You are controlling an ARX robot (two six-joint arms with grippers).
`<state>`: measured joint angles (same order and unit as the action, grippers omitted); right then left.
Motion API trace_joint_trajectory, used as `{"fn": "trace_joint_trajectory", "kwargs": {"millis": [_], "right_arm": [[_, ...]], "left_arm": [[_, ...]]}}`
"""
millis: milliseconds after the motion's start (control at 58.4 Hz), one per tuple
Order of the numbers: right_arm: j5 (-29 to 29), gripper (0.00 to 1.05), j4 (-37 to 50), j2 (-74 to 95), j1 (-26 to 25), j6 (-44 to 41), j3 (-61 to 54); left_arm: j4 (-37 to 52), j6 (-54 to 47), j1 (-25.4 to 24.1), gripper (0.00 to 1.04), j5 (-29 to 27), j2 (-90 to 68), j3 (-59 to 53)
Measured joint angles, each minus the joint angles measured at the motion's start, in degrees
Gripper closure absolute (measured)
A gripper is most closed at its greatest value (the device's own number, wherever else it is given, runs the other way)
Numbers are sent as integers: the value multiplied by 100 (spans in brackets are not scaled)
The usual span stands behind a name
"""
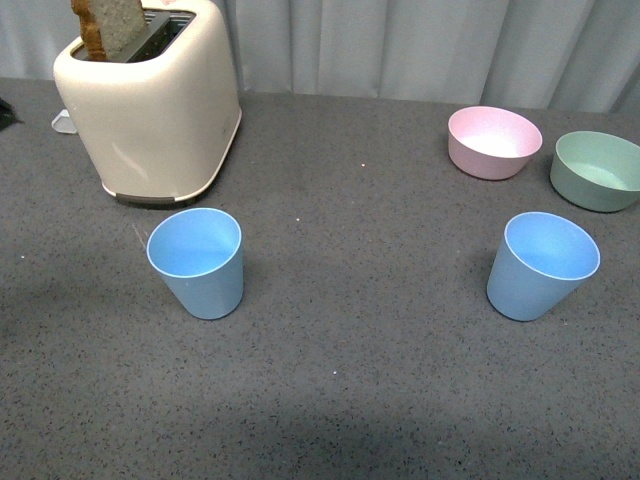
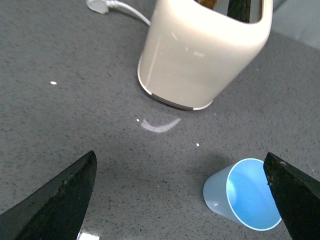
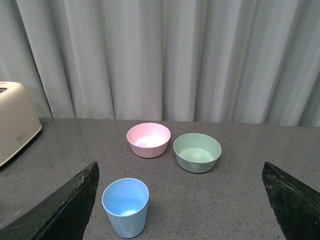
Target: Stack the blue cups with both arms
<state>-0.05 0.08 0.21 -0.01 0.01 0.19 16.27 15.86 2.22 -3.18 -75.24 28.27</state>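
Gaping wide, the left gripper [image 2: 180,156] is hovering over the grey table [image 1: 350,400], its black fingers spread far apart and gripping nothing. Close by it, the left blue cup [image 1: 197,262] is standing upright, mouth up, just in front of the cream toaster [image 1: 150,110] but apart from it. The right gripper [image 3: 180,165] is likewise hanging fully open and empty, facing the right blue cup [image 1: 540,265], which is standing upright toward the table's right side. The two cups are sitting well apart, unstacked. Behind the right one, a pink bowl [image 1: 494,142] and a green bowl [image 1: 597,170] are resting just beside each other. A slice of toast [image 1: 108,25] is sticking up out of the toaster's slot.
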Motion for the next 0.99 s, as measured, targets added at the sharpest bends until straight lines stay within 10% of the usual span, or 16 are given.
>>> {"fn": "trace_joint_trajectory", "kwargs": {"millis": [993], "right_arm": [[0,10,0,0,0,0,0]], "left_arm": [[-2192,772,820,15,584,-3320,2286]]}}
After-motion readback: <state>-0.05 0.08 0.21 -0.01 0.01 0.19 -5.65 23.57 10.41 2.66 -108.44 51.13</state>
